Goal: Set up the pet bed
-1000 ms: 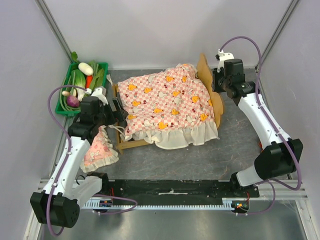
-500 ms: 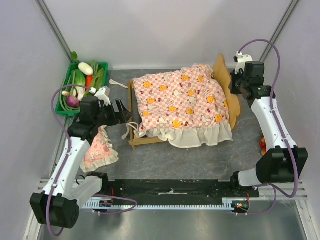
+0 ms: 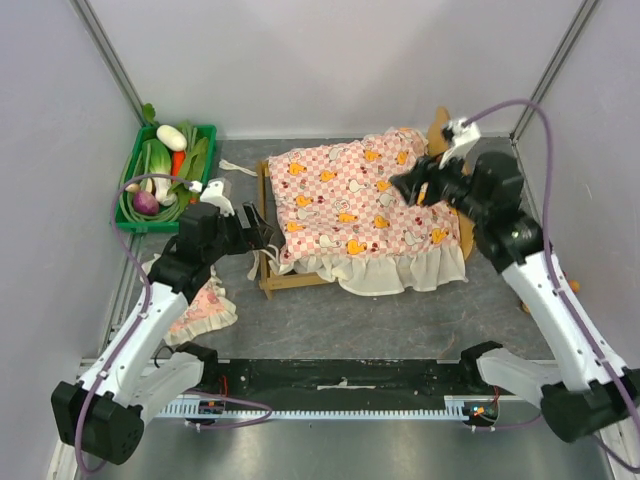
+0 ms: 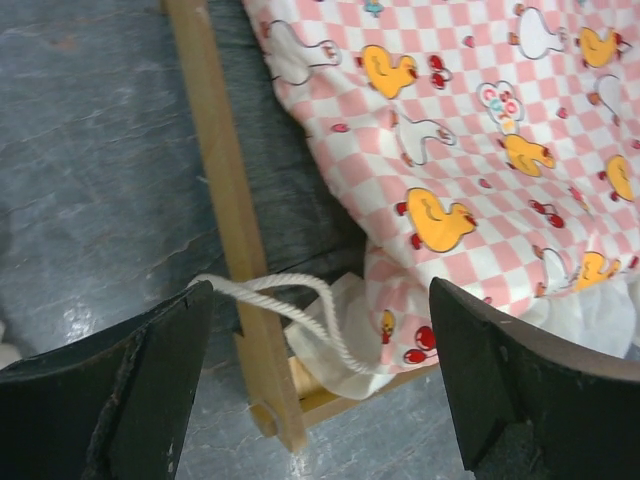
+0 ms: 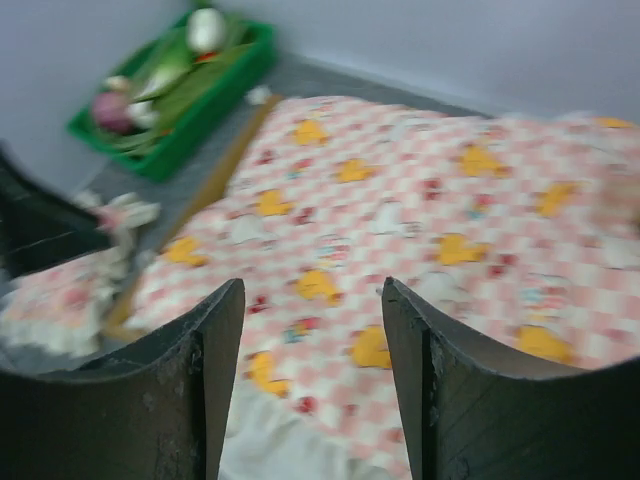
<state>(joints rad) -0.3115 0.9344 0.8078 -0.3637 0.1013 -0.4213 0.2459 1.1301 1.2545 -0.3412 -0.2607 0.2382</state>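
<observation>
Pet bed (image 3: 264,185): sitting on the grey table (image 3: 340,320), checked mattress (image 3: 360,205) draping over it.
Left gripper (image 4: 315,295): hovering, fingers spread wide, over the rail opposite the headboard.
Right gripper (image 5: 310,290): hovering, spread, above the mattress.

- The left gripper (image 4: 320,300) is spread wide; its dark fingers (image 4: 120,390) fill the lower corners and grip nothing.
- Between them, a light-wood side rail of the pet bed (image 4: 225,180) runs from the top down to a corner.
- A white cord (image 4: 260,293) lies across that rail, one end by the left finger.
- The pink-checked mattress (image 4: 470,150) with duck prints covers the right, its white frill (image 4: 318,350) hanging near the corner.
- The bare desk shows beside the rail.
- The grey desk (image 4: 90,150) lies left.
</observation>
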